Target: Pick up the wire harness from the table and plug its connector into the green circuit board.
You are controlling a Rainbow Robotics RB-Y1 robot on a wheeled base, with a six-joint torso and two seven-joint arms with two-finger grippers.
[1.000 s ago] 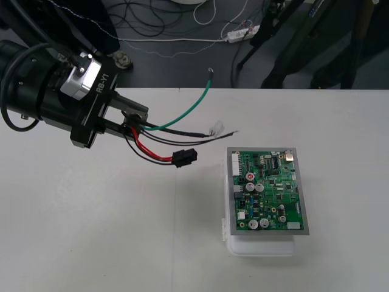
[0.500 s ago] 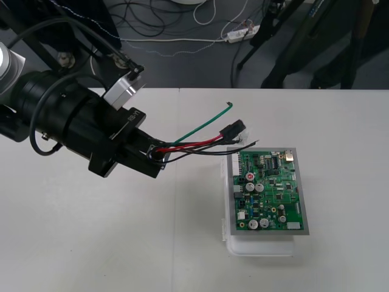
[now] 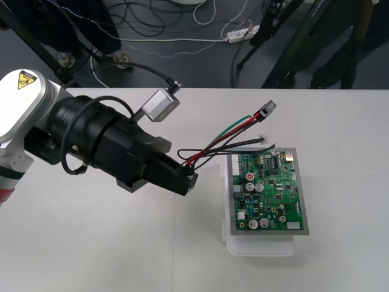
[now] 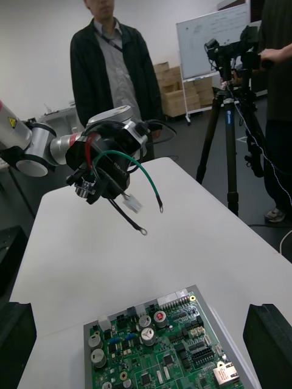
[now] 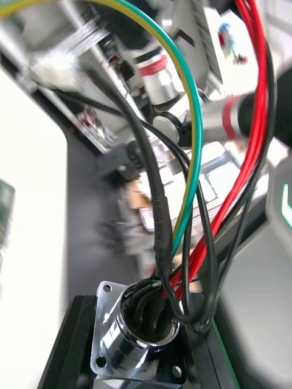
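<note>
- Item: small wire harness [image 3: 203, 152] of thin red, black and green wires, with 1 small black plug [image 3: 267, 109] and 1 round metal flanged socket [image 5: 137, 322].
- Landmark: flat green circuit board [image 3: 267, 191] on a white plastic base [image 3: 261, 248], standing on the plain light counter [image 3: 91, 255].
- Done: the harness is lifted clear of the counter. The left gripper [image 3: 182, 177] is just left of the board, its jaws clamped on the socket end. The wires fan out from it toward the board's far edge.
- Plug location: in the air beyond the board's far edge, apart from the board, at the free end of the red and black wires, with nothing gripping it.
- Left to do, as a judgement: pickup is complete; lining the plug up with the board and pushing it in are both outstanding.
- Right gripper [image 4: 143, 313]: off to the right of the board, 2 jaws spread wide and holding nothing.
- Hard to make out:
  - which header on the board takes the plug;
  - how high the plug hangs over the board;
  - whether the loose black wire end [image 3: 261, 141] touches the board's far edge or only passes above it;
  - the left jaws' tips, covered by the flange and the wire bundle.
</note>
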